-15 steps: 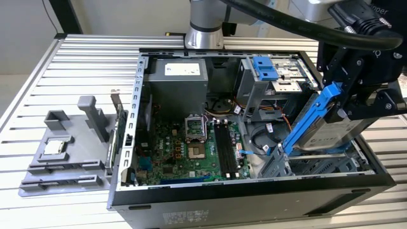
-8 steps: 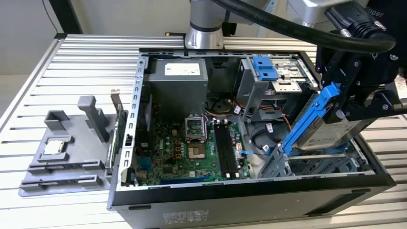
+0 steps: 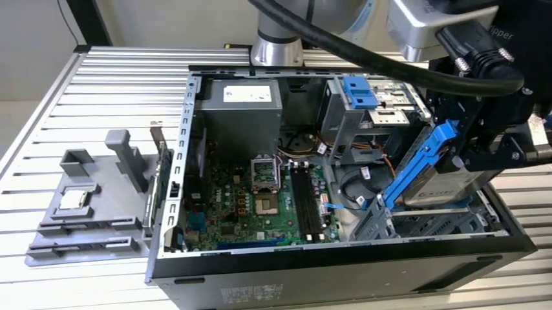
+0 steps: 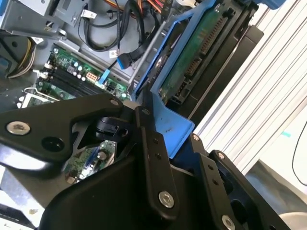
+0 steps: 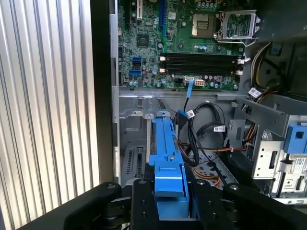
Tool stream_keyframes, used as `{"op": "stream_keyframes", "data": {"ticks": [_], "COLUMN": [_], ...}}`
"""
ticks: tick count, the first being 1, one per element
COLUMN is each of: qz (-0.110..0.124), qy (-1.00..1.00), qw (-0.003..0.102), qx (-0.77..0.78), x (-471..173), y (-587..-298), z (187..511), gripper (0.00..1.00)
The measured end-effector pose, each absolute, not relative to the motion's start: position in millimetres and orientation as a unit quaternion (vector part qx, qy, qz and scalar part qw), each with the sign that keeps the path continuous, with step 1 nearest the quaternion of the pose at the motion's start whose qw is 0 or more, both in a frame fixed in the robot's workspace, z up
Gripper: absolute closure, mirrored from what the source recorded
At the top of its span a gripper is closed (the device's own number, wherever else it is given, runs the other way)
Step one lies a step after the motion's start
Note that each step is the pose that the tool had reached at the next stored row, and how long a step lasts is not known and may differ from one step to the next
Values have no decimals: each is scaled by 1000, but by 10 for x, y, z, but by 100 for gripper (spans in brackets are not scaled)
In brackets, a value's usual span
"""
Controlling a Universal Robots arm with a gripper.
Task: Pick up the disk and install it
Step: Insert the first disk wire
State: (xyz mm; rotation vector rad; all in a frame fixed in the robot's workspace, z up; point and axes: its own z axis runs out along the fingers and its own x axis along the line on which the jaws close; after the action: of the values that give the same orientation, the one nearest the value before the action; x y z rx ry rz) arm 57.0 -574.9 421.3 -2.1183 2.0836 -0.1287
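Above the open computer case — gripper clamps the tilted disk.

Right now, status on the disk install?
Gripper shut on the disk, jaws clamping its blue rail. Disk tilted over the drive bay, not seated. Loose cables beside the bay.

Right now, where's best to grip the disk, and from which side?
The end tab of the blue bracket, from the end away from the case, as the end effector grips it: the tab sticks out past the tilted disk, leaving its faces free.
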Motion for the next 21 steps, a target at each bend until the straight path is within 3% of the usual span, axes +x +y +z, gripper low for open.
{"op": "stream_keyframes", "data": {"ticks": [21], "qz": [-43], "qy": [699], "qw": [84], "qx": [-709], "x": [575], "y": [-5749], "z": [4091], "gripper": [100]}}
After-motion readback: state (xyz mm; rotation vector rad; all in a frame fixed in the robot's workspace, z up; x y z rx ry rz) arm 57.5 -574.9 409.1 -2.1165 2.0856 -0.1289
